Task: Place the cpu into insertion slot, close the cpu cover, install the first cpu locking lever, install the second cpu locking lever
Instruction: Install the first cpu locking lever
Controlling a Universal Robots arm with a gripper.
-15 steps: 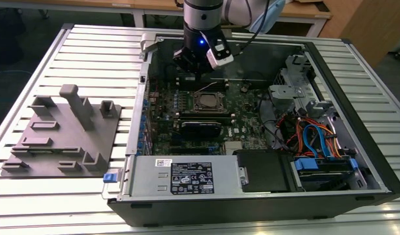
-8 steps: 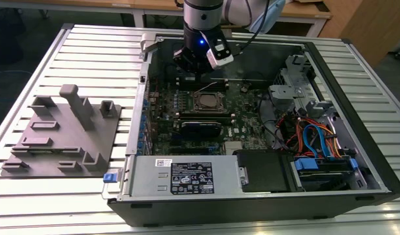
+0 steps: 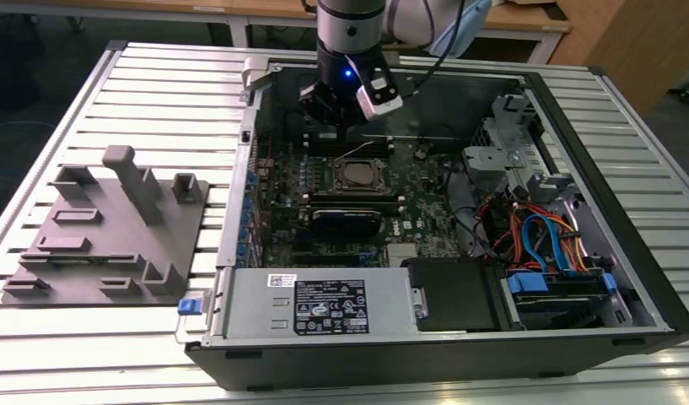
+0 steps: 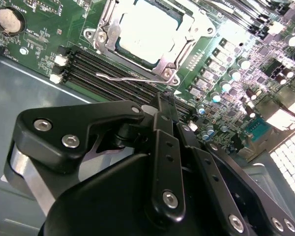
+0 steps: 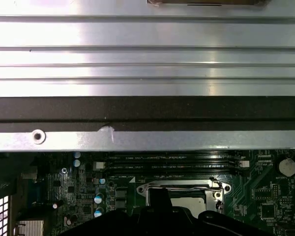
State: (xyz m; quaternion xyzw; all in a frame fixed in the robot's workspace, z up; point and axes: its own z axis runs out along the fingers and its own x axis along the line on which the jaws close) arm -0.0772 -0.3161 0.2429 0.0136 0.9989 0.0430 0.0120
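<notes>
The cpu [image 4: 147, 29] lies in the insertion slot [image 3: 361, 175] on the green motherboard, its dull silver top showing through the window of the cpu cover [image 4: 164, 66], which lies flat over it. A thin wire locking lever [image 4: 128, 77] runs along the socket's edge beside the memory slots, its hooked end free. In the exterior view a thin lever stands raised behind the socket. My gripper [image 4: 162, 101] hangs just above and behind the socket [image 5: 187, 201], its black fingers [image 5: 160, 194] together and holding nothing. In the exterior view the gripper [image 3: 341, 126] is over the far side of the board.
The open computer case [image 3: 614, 211] lies on a slatted metal table. Long black memory slots [image 4: 108, 73] flank the socket. A black card [image 3: 344, 221], a power supply [image 3: 316, 304] and coloured cables [image 3: 541, 236] fill the case. A grey fixture block [image 3: 108, 228] stands at the exterior view's left.
</notes>
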